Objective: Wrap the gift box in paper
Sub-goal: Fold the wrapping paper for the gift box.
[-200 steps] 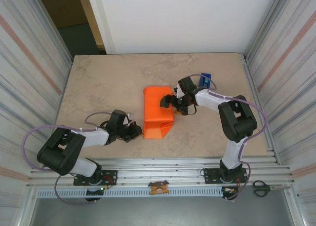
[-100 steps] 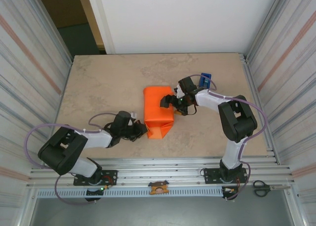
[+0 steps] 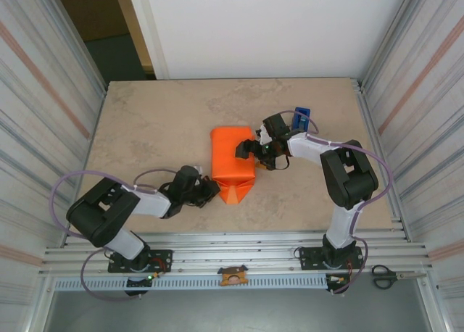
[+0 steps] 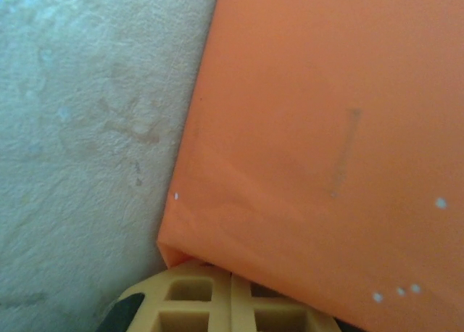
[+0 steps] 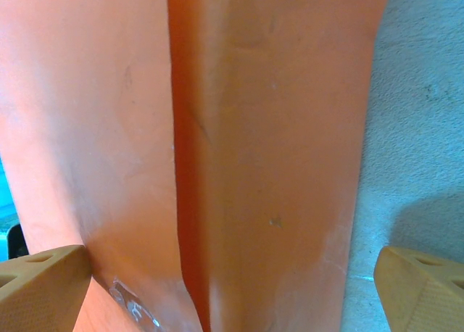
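The paper (image 3: 232, 158) is folded into an orange parcel mid-table; the gift box is hidden inside it. A narrow flap (image 3: 235, 193) of paper sticks out at the near end. My left gripper (image 3: 211, 192) is shut and lies low on the table, its tips against the flap's left edge. In the left wrist view the paper (image 4: 319, 122) lies over the tips of the closed fingers (image 4: 196, 303). My right gripper (image 3: 254, 152) stands open over the parcel's right side. Its fingers (image 5: 40, 285) straddle the overlapping paper (image 5: 283, 151), where a strip of clear tape (image 5: 134, 306) shows.
A blue tape dispenser (image 3: 301, 119) stands just behind the right gripper. Scissors (image 3: 385, 276) lie on the rail at the near right, and a small orange part (image 3: 233, 276) sits on the rail's middle. Pale curtains close in both sides.
My left gripper has slid right along the table to the parcel's near flap, which has been pushed in and looks narrower. The right arm has not moved.
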### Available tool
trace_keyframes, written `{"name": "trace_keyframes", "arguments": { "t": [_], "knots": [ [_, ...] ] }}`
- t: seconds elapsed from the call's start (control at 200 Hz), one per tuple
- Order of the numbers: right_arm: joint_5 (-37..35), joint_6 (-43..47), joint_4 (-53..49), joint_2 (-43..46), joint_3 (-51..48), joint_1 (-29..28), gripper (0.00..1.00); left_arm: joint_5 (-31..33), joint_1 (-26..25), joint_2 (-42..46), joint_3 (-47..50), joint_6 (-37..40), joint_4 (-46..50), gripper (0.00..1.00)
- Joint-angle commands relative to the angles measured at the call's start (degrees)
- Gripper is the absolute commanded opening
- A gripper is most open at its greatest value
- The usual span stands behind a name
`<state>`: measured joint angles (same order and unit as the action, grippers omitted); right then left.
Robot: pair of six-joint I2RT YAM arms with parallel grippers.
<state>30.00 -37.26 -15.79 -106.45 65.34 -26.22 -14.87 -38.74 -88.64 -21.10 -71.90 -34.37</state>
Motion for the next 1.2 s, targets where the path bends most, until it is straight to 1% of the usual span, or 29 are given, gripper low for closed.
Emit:
{"name": "trace_keyframes", "arguments": {
  "t": [0.0, 0.16, 0.311, 0.421, 0.772, 0.882, 1.002, 1.192],
  "knots": [
    [-1.3, -0.6, -3.1, 0.0, -1.8, -0.2, 0.98, 4.5, -1.3, -1.2, -0.5, -3.0, -4.9, 0.00],
    [-1.0, -0.5, -3.2, 0.1, -1.7, -0.1, 0.98, 8.2, -3.1, -0.6, -0.2, -4.8, -5.7, 0.00],
    [-1.0, -0.6, -3.2, 0.1, -1.6, -0.1, 0.98, 10.5, -3.5, 0.2, 0.2, -5.7, -3.5, 0.00],
    [-1.0, -0.7, -3.2, 0.2, -1.6, -0.1, 0.98, 11.8, -3.5, 0.1, 0.9, -6.8, -4.6, 0.00],
    [-0.7, -0.8, -3.2, 0.0, -1.6, -0.2, 0.98, 12.9, -4.3, -1.9, -1.7, -8.2, -6.4, 0.00],
    [-0.7, -0.8, -3.1, -0.1, -1.6, -0.2, 0.98, 13.7, -4.9, -2.7, -2.2, -8.9, -5.6, 0.00],
    [-0.8, -0.8, -3.2, 0.1, -1.8, -0.2, 0.98, 12.9, -5.3, -4.2, -2.9, -9.0, -4.5, 0.00],
    [-1.0, -0.8, -3.2, 0.3, -1.9, -0.2, 0.98, 13.7, -6.4, -4.4, -2.4, -10.3, -1.6, 0.00]
  ]
}}
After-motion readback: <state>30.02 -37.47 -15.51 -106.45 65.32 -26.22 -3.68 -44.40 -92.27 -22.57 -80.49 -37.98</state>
